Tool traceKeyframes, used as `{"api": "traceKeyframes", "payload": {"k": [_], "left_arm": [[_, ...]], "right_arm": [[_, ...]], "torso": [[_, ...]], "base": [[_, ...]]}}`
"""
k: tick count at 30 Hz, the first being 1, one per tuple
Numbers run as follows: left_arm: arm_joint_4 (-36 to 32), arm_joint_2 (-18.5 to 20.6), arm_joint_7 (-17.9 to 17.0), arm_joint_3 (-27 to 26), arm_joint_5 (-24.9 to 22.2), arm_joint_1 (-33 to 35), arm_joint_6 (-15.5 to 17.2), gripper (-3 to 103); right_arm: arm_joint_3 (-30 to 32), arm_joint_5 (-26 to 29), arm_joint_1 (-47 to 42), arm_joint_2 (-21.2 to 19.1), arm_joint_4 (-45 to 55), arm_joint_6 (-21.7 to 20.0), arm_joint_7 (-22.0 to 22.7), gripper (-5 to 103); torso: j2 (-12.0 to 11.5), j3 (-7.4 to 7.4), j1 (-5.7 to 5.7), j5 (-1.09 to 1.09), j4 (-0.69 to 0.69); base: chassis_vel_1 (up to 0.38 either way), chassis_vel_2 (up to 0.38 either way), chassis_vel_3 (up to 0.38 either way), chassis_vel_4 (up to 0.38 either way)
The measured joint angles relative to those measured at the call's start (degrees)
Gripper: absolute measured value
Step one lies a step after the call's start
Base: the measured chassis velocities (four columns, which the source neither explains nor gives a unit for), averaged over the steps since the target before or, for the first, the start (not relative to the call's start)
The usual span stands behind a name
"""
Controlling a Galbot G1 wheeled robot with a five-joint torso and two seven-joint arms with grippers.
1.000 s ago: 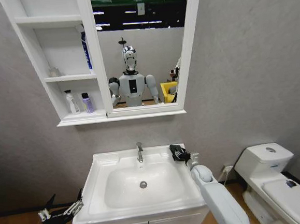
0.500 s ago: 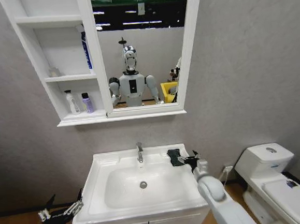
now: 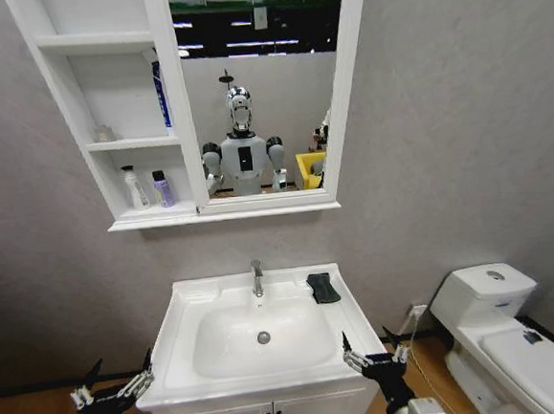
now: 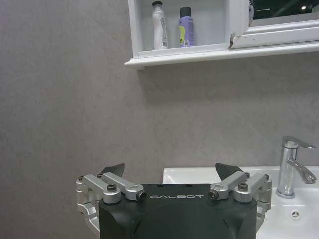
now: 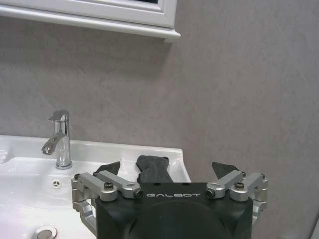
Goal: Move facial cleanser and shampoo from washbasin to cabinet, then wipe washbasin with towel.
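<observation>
The washbasin [image 3: 259, 338] is sitting at the lower centre of the head view, with the faucet [image 3: 257, 279] standing at its back rim. The towel [image 3: 323, 288] is lying on the basin's back right corner, right of the faucet. The cabinet [image 3: 121, 114] is hanging at the upper left, joined to the mirror [image 3: 263, 88] on its right. Two bottles [image 3: 150, 188] are standing in its lowest compartment. The toilet [image 3: 503, 328] is sitting at the lower right.
</observation>
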Motion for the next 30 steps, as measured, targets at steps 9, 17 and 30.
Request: {"api": "traceKeyframes", "payload": {"k": [9, 17, 30], "left_arm": [[0.0, 0.0, 0.0, 0.0, 0.0, 0.0, 0.0, 100], [0.0, 0.0, 0.0, 0.0, 0.0, 0.0, 0.0, 100], [0.0, 0.0, 0.0, 0.0, 0.0, 0.0, 0.0, 100]], "right_arm": [[-0.5, 0.0, 0.2, 0.2, -1.1, 0.1, 0.3, 100], [-0.7, 0.1, 0.3, -0.4, -1.5, 0.9, 0.4, 100], [-0.9, 0.0, 0.2, -1.3, -2.6, 1.6, 0.2, 100]], "torso": [[0.0, 0.01, 0.01, 0.02, -0.02], [0.0, -0.01, -0.03, -0.01, -0.02], [0.0, 0.01, 0.0, 0.02, 0.0]], "base": [[0.18, -0.292, -0.194, 0.288], [0.278, -0.377, -0.282, 0.371], [0.353, -0.36, -0.351, 0.358]]}}
